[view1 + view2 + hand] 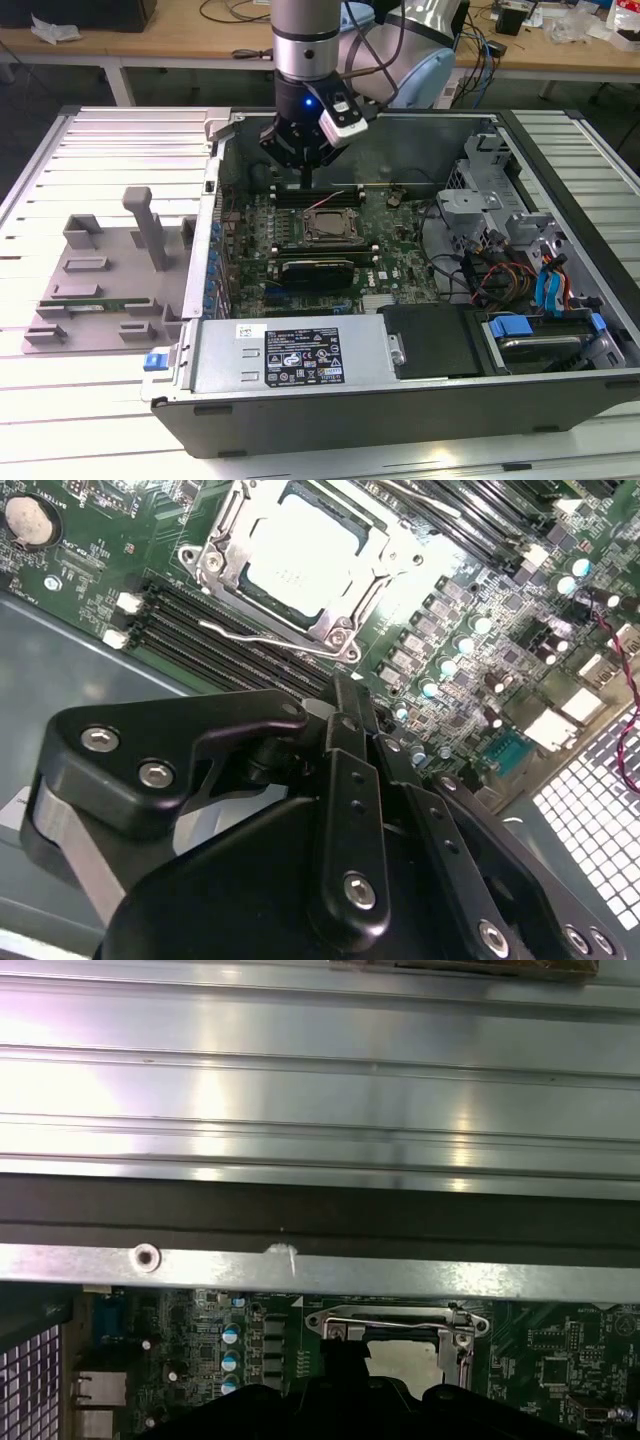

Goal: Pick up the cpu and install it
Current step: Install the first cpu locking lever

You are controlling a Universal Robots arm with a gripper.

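The cpu [330, 227] is a small square chip with a pale silver top, lying flat in the motherboard socket inside the open computer case [400, 400]. Both wrist views show the cpu [298, 562] [403, 1360] framed by the socket's metal bracket, with a thin wire lever [262, 636] beside it. My gripper [303, 178] hangs above the board just behind the socket, toward the case's back wall. Its black fingers [345, 705] are shut together with nothing between them, and they are apart from the cpu.
A long black card [318, 270] lies on the board in front of the socket. Drive cages and cables [520, 270] take up the exterior view's right side of the case. A grey plastic tray [100, 270] with upright posts sits outside on the slatted table, at the exterior view's left.
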